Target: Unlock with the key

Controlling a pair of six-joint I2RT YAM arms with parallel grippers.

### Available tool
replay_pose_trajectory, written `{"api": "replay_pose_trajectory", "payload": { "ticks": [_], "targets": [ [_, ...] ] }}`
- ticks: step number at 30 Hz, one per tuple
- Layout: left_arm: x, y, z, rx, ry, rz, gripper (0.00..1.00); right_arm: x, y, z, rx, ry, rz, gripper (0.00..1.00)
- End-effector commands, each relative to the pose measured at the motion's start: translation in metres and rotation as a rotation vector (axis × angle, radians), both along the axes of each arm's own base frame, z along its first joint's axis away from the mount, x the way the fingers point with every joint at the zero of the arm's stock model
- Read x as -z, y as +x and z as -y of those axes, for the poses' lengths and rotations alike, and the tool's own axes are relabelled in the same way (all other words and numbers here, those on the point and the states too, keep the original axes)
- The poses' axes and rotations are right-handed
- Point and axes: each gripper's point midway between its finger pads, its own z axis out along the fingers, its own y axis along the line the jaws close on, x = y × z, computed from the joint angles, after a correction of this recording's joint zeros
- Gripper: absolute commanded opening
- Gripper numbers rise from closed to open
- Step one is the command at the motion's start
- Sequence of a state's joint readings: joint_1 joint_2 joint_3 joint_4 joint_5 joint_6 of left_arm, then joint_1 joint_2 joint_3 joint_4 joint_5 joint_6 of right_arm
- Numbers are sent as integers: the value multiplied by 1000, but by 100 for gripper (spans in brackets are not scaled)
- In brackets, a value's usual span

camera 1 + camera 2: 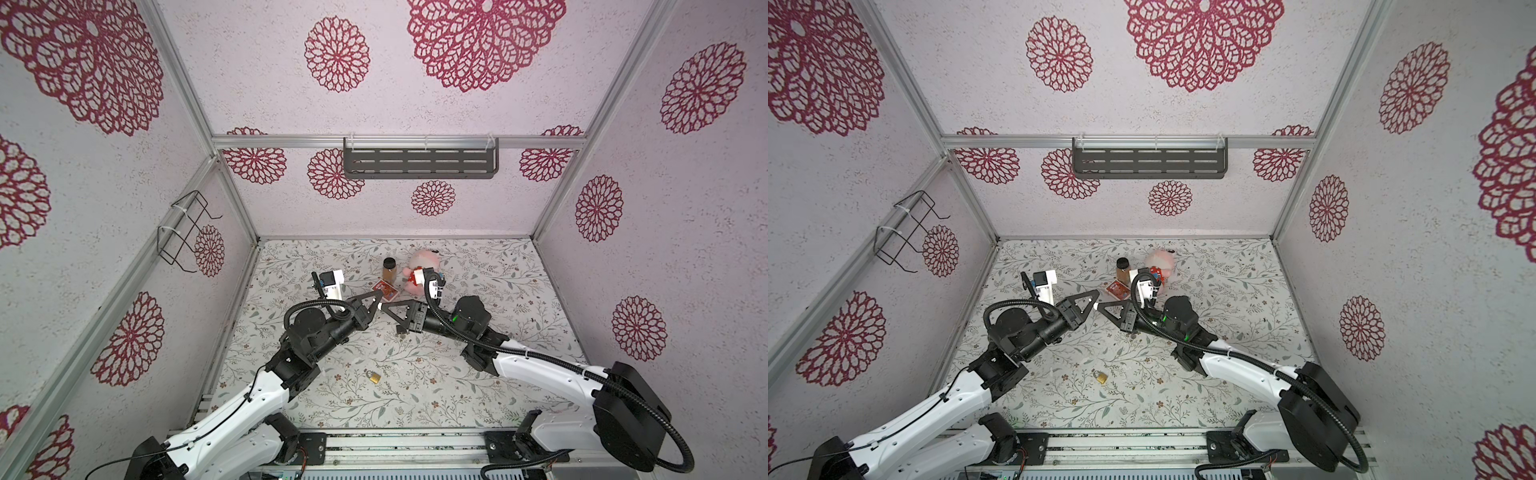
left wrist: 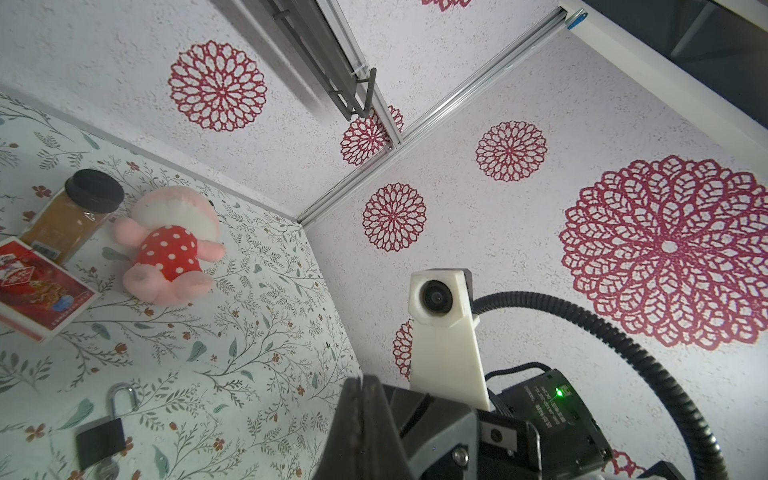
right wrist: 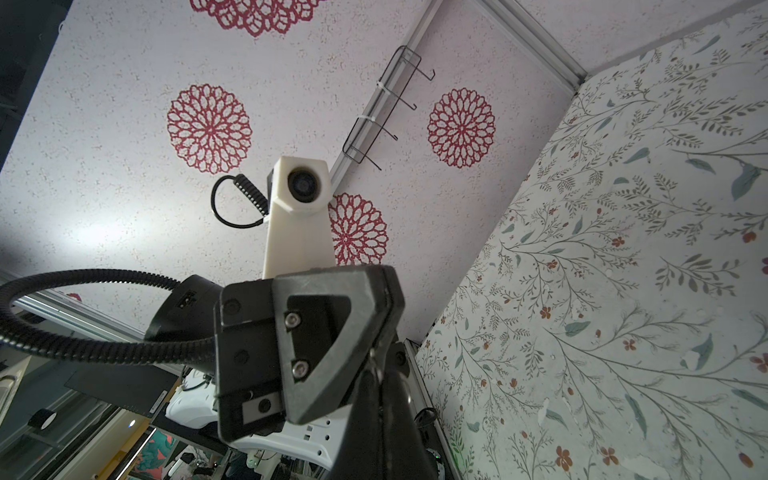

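Observation:
A black padlock [image 2: 101,441] lies on the flowered table [image 1: 415,395], under my right gripper in both top views [image 1: 400,330] [image 1: 1131,331]. One leg of its silver shackle [image 2: 123,398] seems to hang free beside the body. A silvery piece [image 2: 107,469] at its lower end looks like the key, cut by the frame edge. A brass padlock [image 1: 373,377] [image 1: 1101,377] lies nearer the front. My left gripper [image 1: 379,296] [image 2: 365,380] and right gripper [image 1: 385,306] [image 3: 376,365] hover tip to tip above the table. Both are shut, with a small white spot seen where their tips meet.
A brown spice jar [image 1: 389,270], a red card box [image 1: 384,291] and a pink plush toy [image 1: 419,266] sit just behind the grippers. A dark shelf [image 1: 419,162] hangs on the back wall. A wire rack [image 1: 187,232] hangs on the left wall.

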State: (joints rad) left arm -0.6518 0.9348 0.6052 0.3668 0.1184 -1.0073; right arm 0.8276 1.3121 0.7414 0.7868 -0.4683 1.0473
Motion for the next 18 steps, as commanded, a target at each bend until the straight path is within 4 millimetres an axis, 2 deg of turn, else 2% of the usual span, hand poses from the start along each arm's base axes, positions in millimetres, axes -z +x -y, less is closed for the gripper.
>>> {"api": "replay_pose_trajectory", "payload": {
  "ticks": [1, 5, 18],
  "targets": [
    [-10, 1, -4, -9, -3, 23, 0, -26, -6, 6, -2, 54, 68, 11],
    [-12, 0, -4, -1, -9, 35, 0, -29, -6, 5, -9, 61, 75, 20],
    [-21, -2, 4, 39, -36, 61, 0, -28, -2, -2, -26, 67, 64, 25]
  ]
}}
